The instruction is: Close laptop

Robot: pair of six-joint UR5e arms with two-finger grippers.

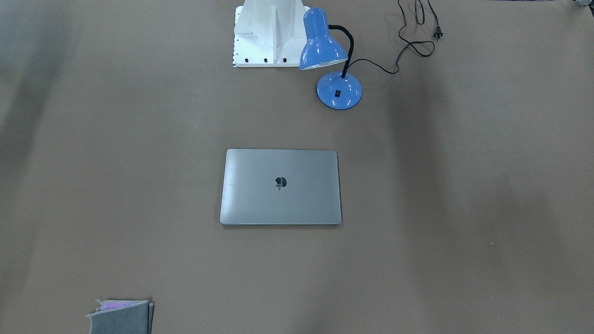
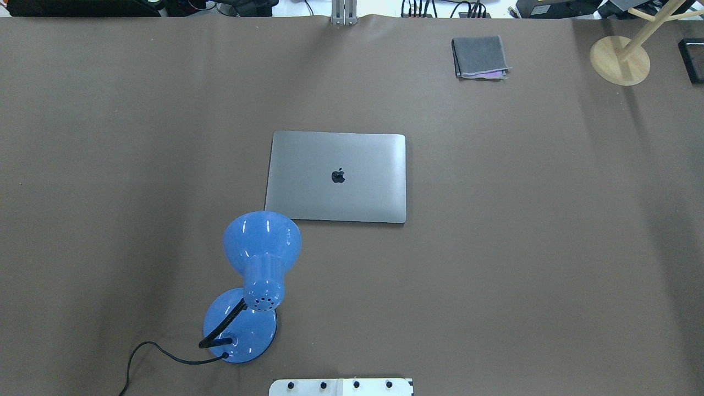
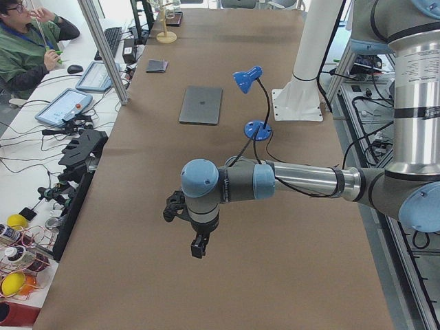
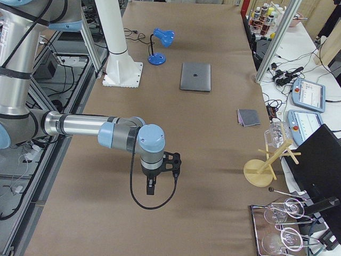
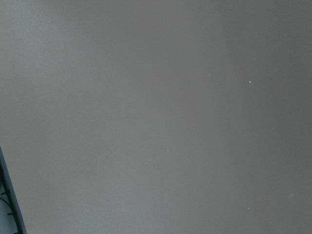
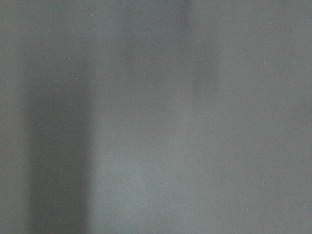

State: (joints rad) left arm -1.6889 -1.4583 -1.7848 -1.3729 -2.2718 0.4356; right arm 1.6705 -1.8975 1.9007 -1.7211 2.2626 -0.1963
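Note:
The laptop (image 2: 336, 177) lies flat in the middle of the table with its grey lid down and the dark apple logo facing up. It also shows in the front-facing view (image 1: 280, 186), in the left side view (image 3: 201, 104) and in the right side view (image 4: 195, 77). My left gripper (image 3: 199, 249) hangs over bare table far from the laptop. My right gripper (image 4: 151, 188) hangs over bare table at the other end. Both show only in the side views, so I cannot tell whether they are open or shut. Both wrist views show brown table surface, the left one also the table's edge.
A blue desk lamp (image 2: 258, 264) stands just in front of the laptop's near left corner, its black cord (image 2: 165, 355) trailing off. A folded grey cloth (image 2: 479, 57) lies at the far right. A wooden stand (image 2: 620, 59) is at the far right corner. The robot's white base (image 1: 269, 35) is beside the lamp.

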